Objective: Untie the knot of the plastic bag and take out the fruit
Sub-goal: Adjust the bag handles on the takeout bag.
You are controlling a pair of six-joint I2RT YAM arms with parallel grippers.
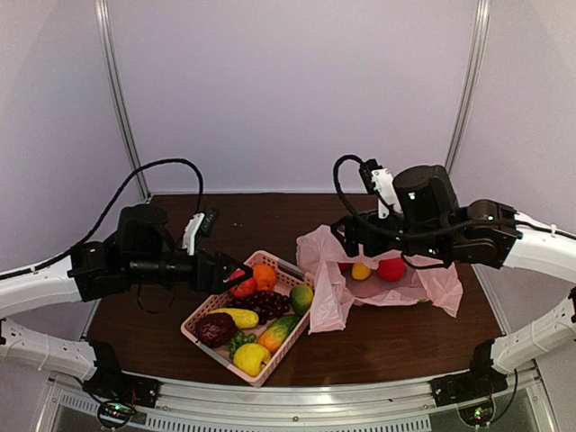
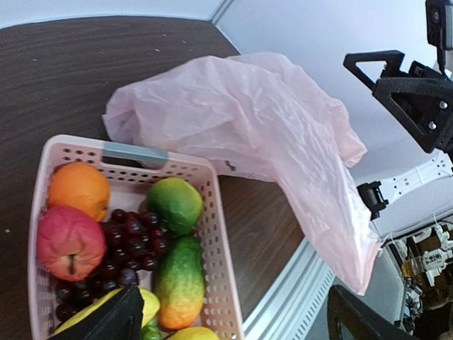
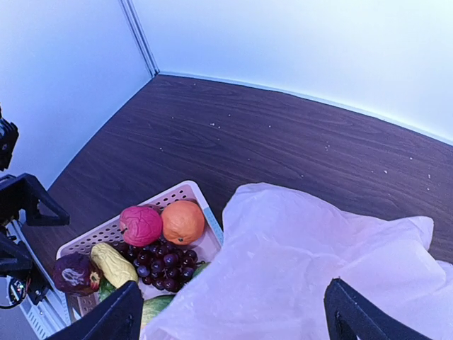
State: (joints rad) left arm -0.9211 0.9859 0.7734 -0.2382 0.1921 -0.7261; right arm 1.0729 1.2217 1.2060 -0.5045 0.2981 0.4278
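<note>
Reaching right gripper point(image 3: 233, 285), spread, into seemingly open plastic bag point(image 1: 324, 297); clamp red apple point(image 1: 391, 269) only; left gripper point(image 2: 235, 290) likewise spread.

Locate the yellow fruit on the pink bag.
Top view, right side: the yellow fruit lies on the plastic bag, just left of a red apple.

Dark wooden table point(image 1: 256, 214), pale walls point(image 1: 288, 90)
</note>
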